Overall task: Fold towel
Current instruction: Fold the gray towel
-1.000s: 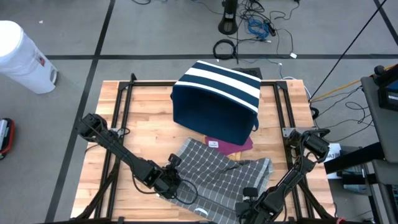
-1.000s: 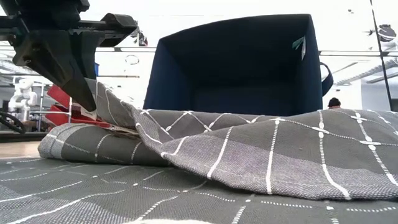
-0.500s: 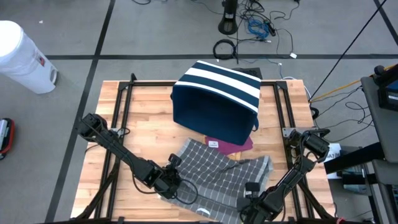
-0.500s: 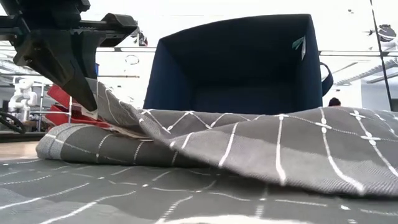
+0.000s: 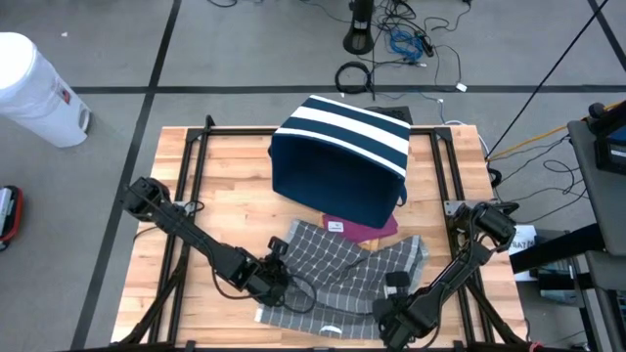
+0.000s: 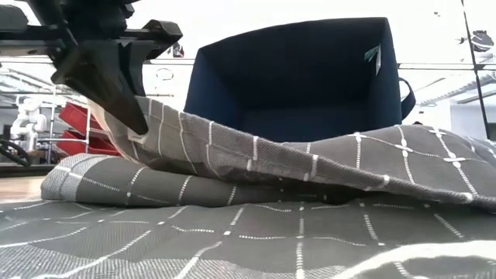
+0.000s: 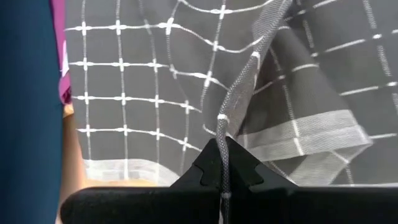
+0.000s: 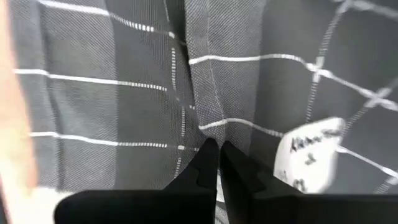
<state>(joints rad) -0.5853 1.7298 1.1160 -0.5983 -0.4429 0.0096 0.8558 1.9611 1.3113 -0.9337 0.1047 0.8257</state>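
Observation:
The grey checked towel (image 5: 342, 279) lies rumpled on the wooden table's near half, in front of a navy box. My left gripper (image 5: 277, 277) is shut on the towel's left side and holds it raised; the low view shows it (image 6: 116, 77) with the cloth sloping down from it. My right gripper (image 5: 396, 286) points down at the towel's right side, shut on a ridge of cloth (image 8: 211, 118) beside a white label (image 8: 308, 158). My left gripper pinches a hemmed edge of the towel (image 7: 225, 127) between its two fingers, slanting down from the table's left. The held part (image 6: 147, 124) is lifted; the cloth slopes slackly down from it onto the rest of the towel. My right gripper pinches a raised fold of the towel (image 8: 214, 134) between its two fingers from above, pointing down. How many layers it has I cannot tell. The cloth around it lies on the table.
A navy box with white stripes (image 5: 342, 156) lies on its side at the table's far middle, its opening (image 6: 310, 93) facing the near edge. A magenta cloth (image 5: 367, 228) lies between box and towel. Black frame rails (image 5: 191, 186) run along both table sides.
My right gripper has tipped to point down and gone a little toward the far edge over the towel's right side. The towel's near edge has drawn in toward the far side. Seen from the low view, the raised right part of the cloth has stayed at about the same height.

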